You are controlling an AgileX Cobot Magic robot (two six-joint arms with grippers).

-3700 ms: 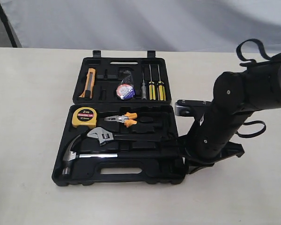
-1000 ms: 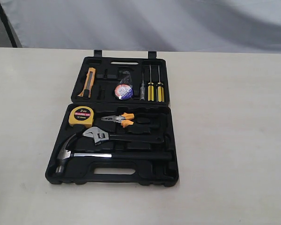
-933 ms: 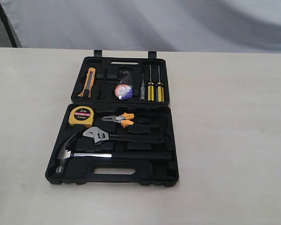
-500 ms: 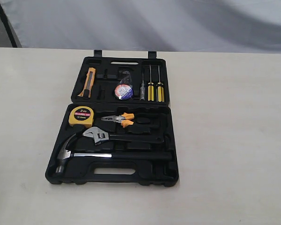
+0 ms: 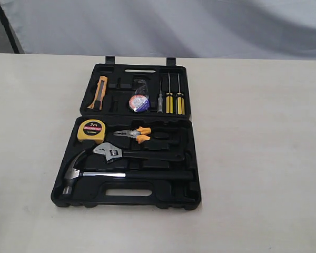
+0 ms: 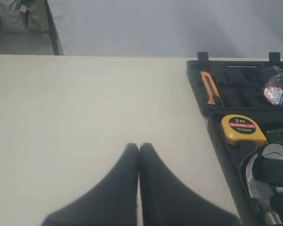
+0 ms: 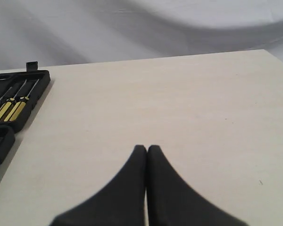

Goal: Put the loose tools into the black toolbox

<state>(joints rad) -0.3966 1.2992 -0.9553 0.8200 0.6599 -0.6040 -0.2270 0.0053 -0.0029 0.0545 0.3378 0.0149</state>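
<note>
Steel hammer [image 5: 102, 175], wrench [image 5: 116, 153] and tape roll [image 5: 139, 103] lie in the toolbox [image 5: 168, 196] (left gripper [image 6: 139, 147], right gripper [image 7: 146, 148] pressed together, empty): seemingly done.

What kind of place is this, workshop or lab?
Probably a staged lab test bench, not a working shop: a plain cream table, a pale cloth backdrop behind it, and a single open black toolbox laid out on it.

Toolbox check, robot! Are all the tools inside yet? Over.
Left jaws and right jaws shut, empty. Hammer, wrench, tape roll all seated in the open toolbox. Nothing in the way. Over.
</note>
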